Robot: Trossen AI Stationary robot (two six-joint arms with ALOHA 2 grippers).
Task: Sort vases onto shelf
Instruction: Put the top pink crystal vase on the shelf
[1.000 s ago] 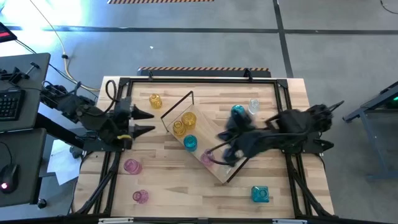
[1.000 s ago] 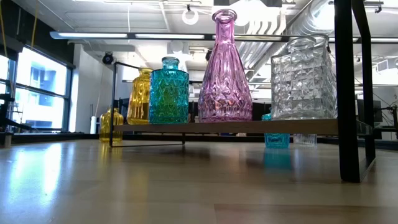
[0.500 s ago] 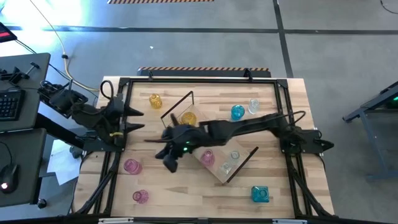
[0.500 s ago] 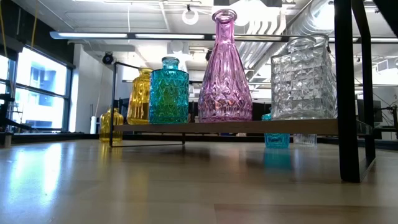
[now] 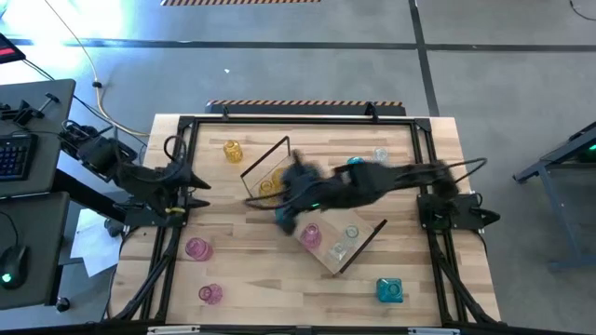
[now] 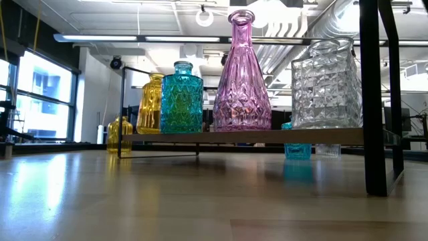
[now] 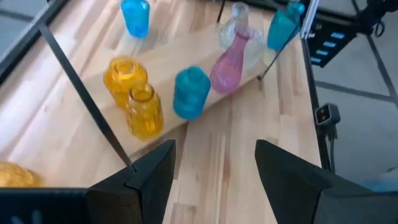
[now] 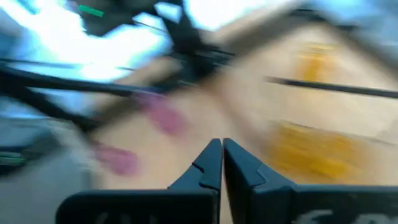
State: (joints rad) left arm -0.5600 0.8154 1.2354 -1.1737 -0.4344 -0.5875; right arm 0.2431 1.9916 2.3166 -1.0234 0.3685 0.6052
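The shelf [image 5: 365,234], a light-wood board with black end loops, lies slantwise at mid-table. On it stand two amber vases [image 7: 138,99], a teal vase [image 7: 189,92], a pink vase [image 7: 231,59] and a clear vase [image 6: 326,84]. On the tabletop stand an amber vase [image 5: 232,151], two pink vases [image 5: 196,248] and a teal vase [image 5: 389,291]. My left gripper [image 5: 197,180] is open at the table's left side, pointing at the shelf. My right gripper [image 8: 222,162] is shut on nothing and hovers, blurred, over the shelf's left half [image 5: 284,214].
A black frame [image 5: 298,119] borders the tabletop. A teal vase [image 5: 356,166] and a clear vase [image 5: 379,154] stand behind the shelf toward the far edge. Bare wood lies between the shelf and the near edge. A desk with a keyboard [image 5: 14,154] sits left of the table.
My right arm swung fast from the table's right side across the shelf toward the left, then pulled back toward the shelf's far-left part; its view is smeared. My left gripper drew back toward the left edge. The vases on the shelf stayed put.
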